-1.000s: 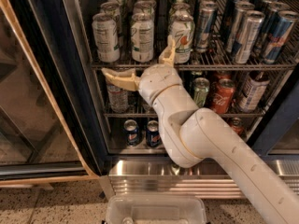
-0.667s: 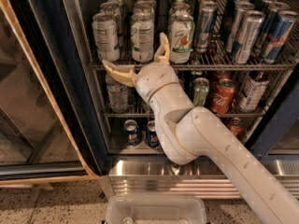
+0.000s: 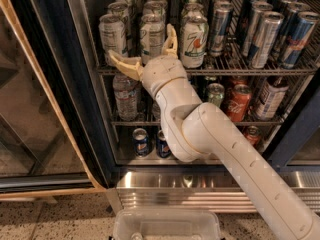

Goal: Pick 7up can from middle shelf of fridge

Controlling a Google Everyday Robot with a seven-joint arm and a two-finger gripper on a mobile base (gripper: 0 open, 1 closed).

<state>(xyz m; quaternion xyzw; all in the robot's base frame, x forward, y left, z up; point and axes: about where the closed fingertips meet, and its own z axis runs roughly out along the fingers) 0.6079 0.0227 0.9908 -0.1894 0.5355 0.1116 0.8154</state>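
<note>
The fridge (image 3: 55, 84) stands open with wire racks of drinks. The 7up can (image 3: 194, 41), white with green print, stands at the front of the middle shelf (image 3: 240, 72). Two similar white-and-green cans (image 3: 151, 34) stand to its left. My gripper (image 3: 146, 49) is open at the front of this shelf. One finger (image 3: 121, 63) points left below the leftmost can; the other (image 3: 171, 38) rises between the second can and the 7up can. The second can sits between the fingers. Nothing is held.
Slim blue-and-silver cans (image 3: 262, 36) fill the shelf's right side. The rack below holds a water bottle (image 3: 126, 96) and a red cola can (image 3: 238, 101). Small blue cans (image 3: 141, 141) stand at the bottom. The glass door (image 3: 30, 109) hangs open at left. A clear tray (image 3: 167, 224) is below.
My gripper has moved left and slightly up along the shelf front, from in front of the 7up can to around the can left of it. The fingers stay open.
</note>
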